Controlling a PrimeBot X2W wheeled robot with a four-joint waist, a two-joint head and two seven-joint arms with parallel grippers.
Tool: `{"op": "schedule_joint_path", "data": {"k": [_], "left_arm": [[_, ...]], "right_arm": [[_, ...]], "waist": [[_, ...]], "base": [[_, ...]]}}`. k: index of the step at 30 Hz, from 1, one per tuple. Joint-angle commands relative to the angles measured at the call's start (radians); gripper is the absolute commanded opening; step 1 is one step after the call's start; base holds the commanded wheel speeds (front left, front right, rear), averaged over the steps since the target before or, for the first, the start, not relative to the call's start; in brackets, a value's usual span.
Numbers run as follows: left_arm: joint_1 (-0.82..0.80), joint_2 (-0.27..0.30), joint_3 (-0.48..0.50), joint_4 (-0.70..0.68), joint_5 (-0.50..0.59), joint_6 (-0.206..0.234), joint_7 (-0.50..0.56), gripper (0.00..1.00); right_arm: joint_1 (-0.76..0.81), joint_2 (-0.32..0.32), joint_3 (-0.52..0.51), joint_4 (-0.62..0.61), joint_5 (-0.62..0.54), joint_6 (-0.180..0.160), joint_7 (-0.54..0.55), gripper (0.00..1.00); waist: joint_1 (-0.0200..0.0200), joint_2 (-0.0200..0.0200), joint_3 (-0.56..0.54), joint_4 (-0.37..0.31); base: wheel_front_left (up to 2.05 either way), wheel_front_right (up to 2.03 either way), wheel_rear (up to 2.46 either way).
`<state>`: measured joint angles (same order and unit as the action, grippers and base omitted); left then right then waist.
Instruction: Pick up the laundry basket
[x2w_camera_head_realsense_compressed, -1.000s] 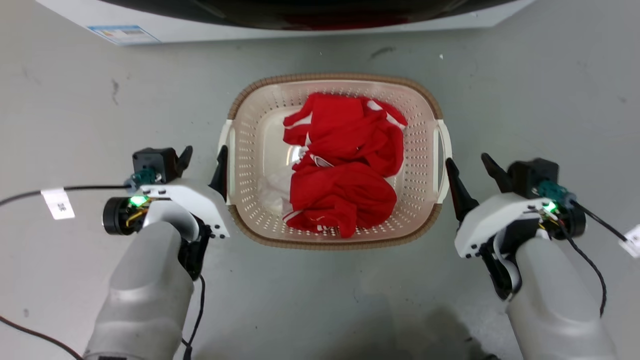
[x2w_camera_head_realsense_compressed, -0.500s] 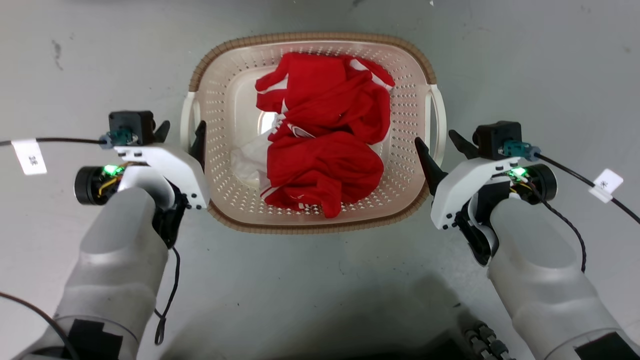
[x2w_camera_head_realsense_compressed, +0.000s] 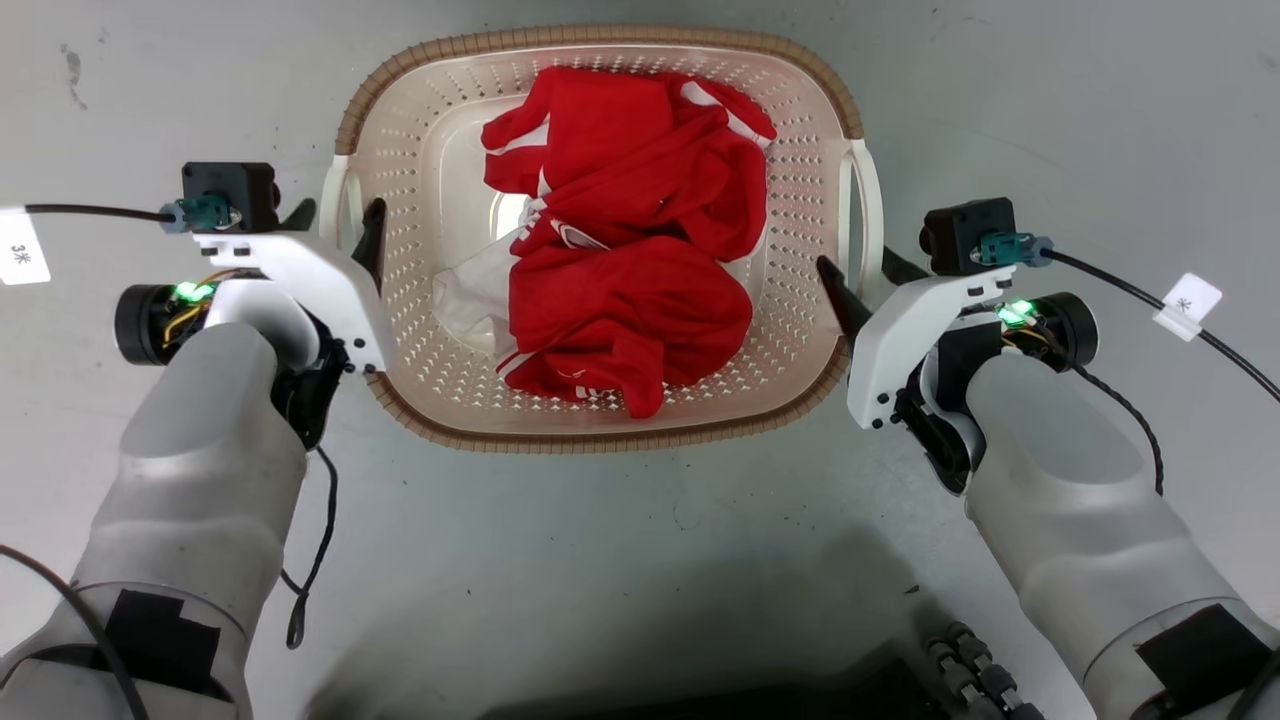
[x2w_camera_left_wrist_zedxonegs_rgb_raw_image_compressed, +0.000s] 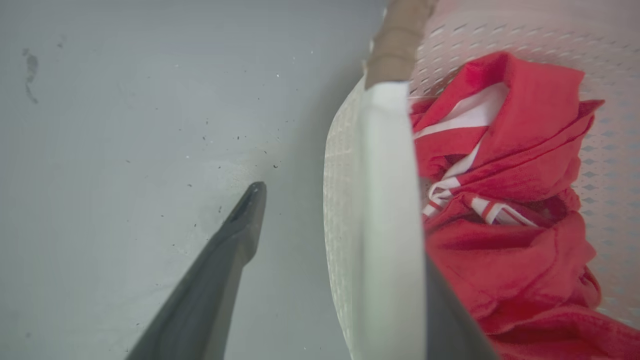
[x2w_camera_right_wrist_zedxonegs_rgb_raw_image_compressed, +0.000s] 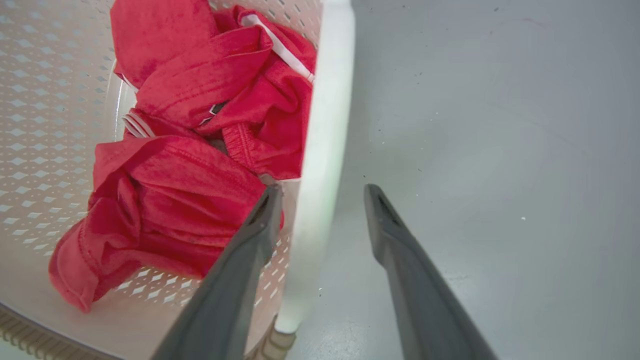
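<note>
Noted right gripper (x2w_camera_head_realsense_compressed: 858, 262) further in than 1 s ago: then just beside basket (x2w_camera_head_realsense_compressed: 600, 440), now astride its right handle (x2w_camera_head_realsense_compressed: 870, 190). Head camera also moved, whole view shifted. Basket at upper centre of head view, red clothes (x2w_camera_head_realsense_compressed: 620, 300) heaped inside. Left gripper (x2w_camera_head_realsense_compressed: 338, 212) astride left handle (x2w_camera_head_realsense_compressed: 328, 190). On each side, one finger inside the wall and one outside; fingers spread, not pinching. Contact with the handles not resolvable. Grey floor (x2w_camera_head_realsense_compressed: 600, 560) all round.
</note>
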<state>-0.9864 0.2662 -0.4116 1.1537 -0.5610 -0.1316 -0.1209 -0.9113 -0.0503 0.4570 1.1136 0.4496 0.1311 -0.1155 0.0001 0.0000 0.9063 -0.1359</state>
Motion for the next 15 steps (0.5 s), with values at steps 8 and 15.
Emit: {"op": "schedule_joint_path", "data": {"k": [8,15], "left_arm": [[-0.005,0.002,-0.059,0.006,-0.053,0.002,0.026,0.0],[0.011,-0.008,-0.114,0.002,-0.104,0.002,0.039,0.0]], "right_arm": [[-0.036,-0.005,0.056,0.044,0.05,0.0,0.009,0.0],[-0.046,-0.005,0.088,0.078,0.083,0.0,0.014,0.0]], "waist": [[-0.0001,0.0,-0.006,0.009],[-0.0001,0.0,-0.039,0.016]], "base": [[0.0,0.0,0.0],[0.0,0.0,0.0]]}}
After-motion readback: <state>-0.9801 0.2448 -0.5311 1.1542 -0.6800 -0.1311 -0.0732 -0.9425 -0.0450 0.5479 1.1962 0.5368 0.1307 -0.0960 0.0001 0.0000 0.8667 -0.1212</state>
